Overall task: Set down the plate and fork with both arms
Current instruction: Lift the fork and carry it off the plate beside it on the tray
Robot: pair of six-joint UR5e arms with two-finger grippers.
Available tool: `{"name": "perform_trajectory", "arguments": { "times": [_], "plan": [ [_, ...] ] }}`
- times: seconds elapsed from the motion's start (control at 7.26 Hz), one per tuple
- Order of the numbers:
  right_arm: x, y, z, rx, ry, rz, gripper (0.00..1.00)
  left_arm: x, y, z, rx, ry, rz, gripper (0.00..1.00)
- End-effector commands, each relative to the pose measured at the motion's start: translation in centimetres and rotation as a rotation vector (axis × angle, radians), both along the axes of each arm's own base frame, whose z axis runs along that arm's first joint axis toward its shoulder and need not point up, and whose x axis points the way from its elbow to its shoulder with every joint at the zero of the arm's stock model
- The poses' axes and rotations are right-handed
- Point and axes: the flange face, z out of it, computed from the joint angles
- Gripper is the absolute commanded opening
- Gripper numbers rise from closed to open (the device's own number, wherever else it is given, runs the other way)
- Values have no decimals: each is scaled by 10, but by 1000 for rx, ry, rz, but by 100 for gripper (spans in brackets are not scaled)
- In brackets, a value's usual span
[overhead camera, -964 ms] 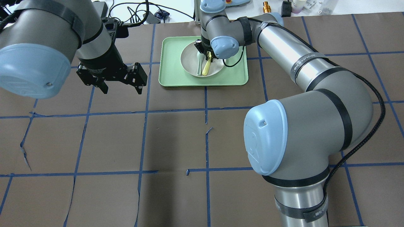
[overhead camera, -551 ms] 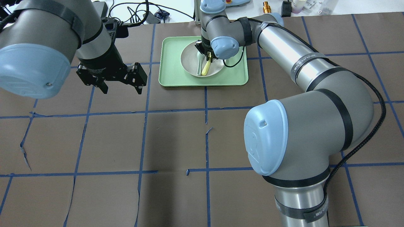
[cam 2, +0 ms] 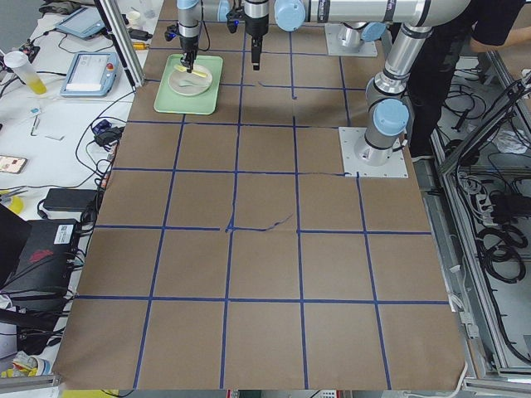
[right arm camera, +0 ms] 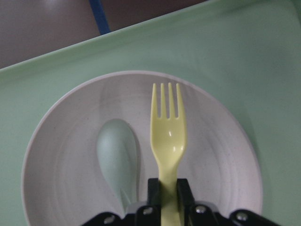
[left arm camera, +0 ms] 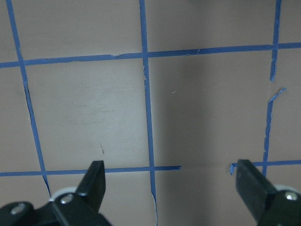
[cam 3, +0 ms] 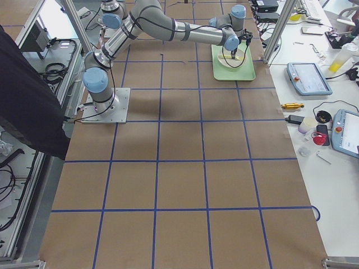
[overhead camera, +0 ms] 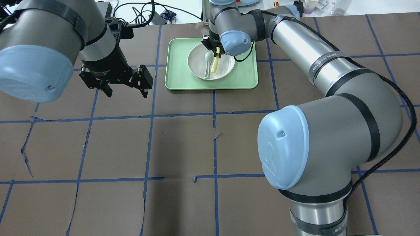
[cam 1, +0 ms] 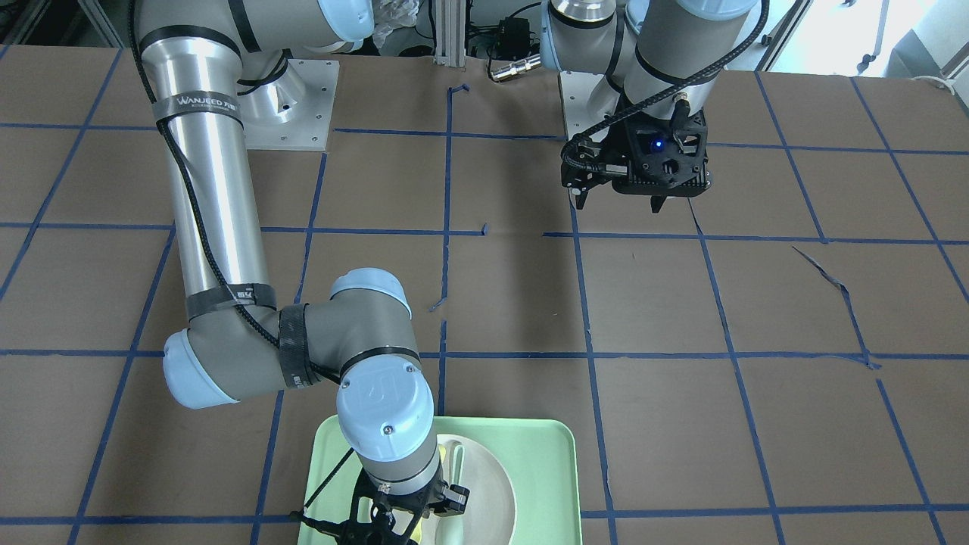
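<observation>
The off-white plate (overhead camera: 226, 67) sits in the mint-green tray (overhead camera: 178, 77) at the table's far side. My right gripper (overhead camera: 215, 49) is shut on the handle of the pale-yellow fork (overhead camera: 214, 65) and holds it just above the plate, tines pointing out. In the right wrist view the fork (right arm camera: 168, 136) hangs over the plate (right arm camera: 221, 155), pinched in the right gripper (right arm camera: 168, 188). My left gripper (overhead camera: 126, 93) is open and empty above bare table, left of the tray. It also shows in the left wrist view (left arm camera: 171, 188).
A grey-green spoon (overhead camera: 207, 62) lies in the plate beside the fork, and also shows in the right wrist view (right arm camera: 117, 160). Brown paper with blue tape lines (overhead camera: 151, 114) covers the table. Cables and small items lie beyond the far edge.
My right gripper has risen and drawn back a little with the fork, lifting it off the plate; more of the spoon shows. The left arm has not moved.
</observation>
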Motion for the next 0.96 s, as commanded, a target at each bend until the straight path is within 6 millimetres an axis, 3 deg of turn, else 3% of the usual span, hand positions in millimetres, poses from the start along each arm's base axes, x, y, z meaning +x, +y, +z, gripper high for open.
{"name": "perform_trajectory", "arguments": {
  "times": [0.0,0.28,0.55,0.83],
  "plan": [
    [-16,23,14,40,40,176,5,1,0,0,-2,0,0,100],
    [-49,29,5,76,60,249,3,0,0,-1,1,0,-1,100],
    [-96,16,0,86,82,322,2,0,-1,-2,1,0,-1,100],
    [-107,7,-22,90,66,293,1,0,-2,-2,1,0,-1,100]
  ]
}}
